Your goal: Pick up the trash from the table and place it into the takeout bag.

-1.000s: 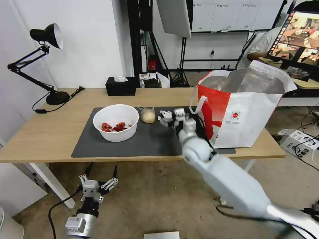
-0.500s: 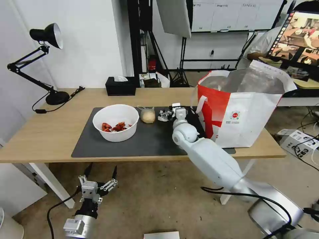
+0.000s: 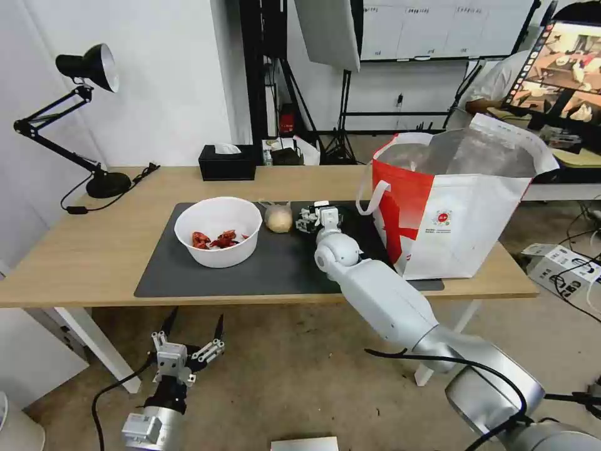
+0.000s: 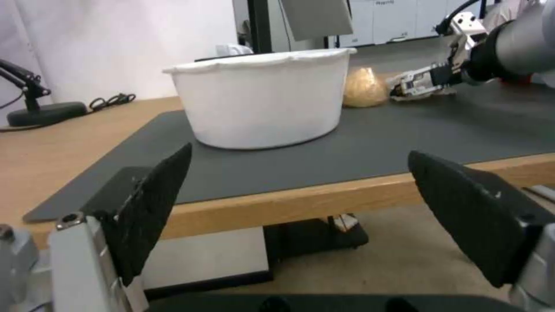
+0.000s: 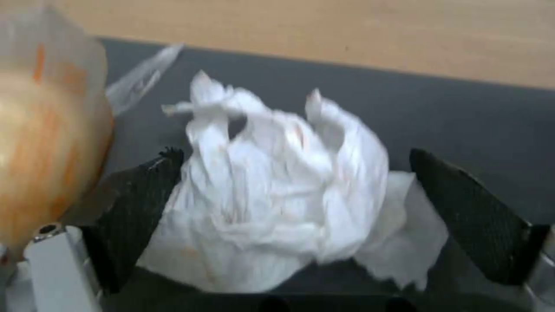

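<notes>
Right gripper (image 5: 289,208) sits spread wide with the crumpled napkin (image 5: 272,203) straddled between its fingers, not pinched yet; left gripper (image 3: 188,351) is held open, empty, in front of the table (image 3: 81,250).

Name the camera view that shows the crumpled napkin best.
The right wrist view: the crumpled napkin lies large between the open right gripper fingers. In the head view that gripper covers it; the left wrist view shows a distant sliver.

The left pincer (image 4: 301,212) is held open in front of the table (image 4: 324,197) edge. On the mat (image 4: 405,130), a white bowl (image 4: 260,104) stands near the edge, a bagged bun (image 4: 363,88) behind it, the right pincer (image 4: 419,82) just beside the bun.
</notes>
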Available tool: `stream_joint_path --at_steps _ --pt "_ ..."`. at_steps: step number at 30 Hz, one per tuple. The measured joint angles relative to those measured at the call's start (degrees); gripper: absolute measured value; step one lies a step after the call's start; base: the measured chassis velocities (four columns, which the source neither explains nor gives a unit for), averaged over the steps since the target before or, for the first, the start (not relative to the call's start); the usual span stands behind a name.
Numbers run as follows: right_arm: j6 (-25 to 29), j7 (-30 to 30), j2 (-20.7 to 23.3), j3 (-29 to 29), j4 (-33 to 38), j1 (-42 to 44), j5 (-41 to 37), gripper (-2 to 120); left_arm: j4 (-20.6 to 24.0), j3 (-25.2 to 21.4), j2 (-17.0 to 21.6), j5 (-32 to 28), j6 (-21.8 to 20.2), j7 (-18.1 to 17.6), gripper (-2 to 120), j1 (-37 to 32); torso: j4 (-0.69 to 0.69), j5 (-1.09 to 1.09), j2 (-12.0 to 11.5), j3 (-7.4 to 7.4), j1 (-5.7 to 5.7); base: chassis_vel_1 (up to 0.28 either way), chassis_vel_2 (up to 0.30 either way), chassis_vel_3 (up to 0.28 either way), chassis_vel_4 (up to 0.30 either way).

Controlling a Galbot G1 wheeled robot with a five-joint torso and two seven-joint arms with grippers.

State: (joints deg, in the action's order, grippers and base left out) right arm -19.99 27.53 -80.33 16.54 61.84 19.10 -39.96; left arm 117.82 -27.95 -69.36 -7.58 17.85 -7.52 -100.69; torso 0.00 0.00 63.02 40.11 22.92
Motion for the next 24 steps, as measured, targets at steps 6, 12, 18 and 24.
stream_joint_path --at_steps 6,12,18,24 --pt "-0.33 0.33 0.26 0.15 1.18 0.64 -0.29 86 0.73 -0.32 0.13 -0.04 0.01 0.00 100 -0.50 0.00 0.00 0.00 0.00 0.00 0.000 0.000 0.000 0.000" --pt "-0.48 1.08 0.80 0.15 1.93 0.76 -1.47 64 1.39 -0.71 0.06 -0.05 0.05 0.00 100 -1.19 0.01 0.00 0.01 0.00 0.00 0.000 0.000 0.000 0.000" --pt "-0.49 1.29 2.02 0.14 3.57 1.38 -2.13 41 1.65 -0.82 -0.09 -0.05 0.09 -0.01 100 -1.33 0.00 0.00 0.01 0.00 0.00 0.000 0.000 0.000 0.000" --pt "1.82 1.15 3.19 -0.04 5.83 2.77 -1.89 22 1.65 -0.75 -0.35 -0.01 0.09 -0.01 100 -1.37 0.00 0.00 0.00 0.00 0.00 0.000 0.000 0.000 0.000"
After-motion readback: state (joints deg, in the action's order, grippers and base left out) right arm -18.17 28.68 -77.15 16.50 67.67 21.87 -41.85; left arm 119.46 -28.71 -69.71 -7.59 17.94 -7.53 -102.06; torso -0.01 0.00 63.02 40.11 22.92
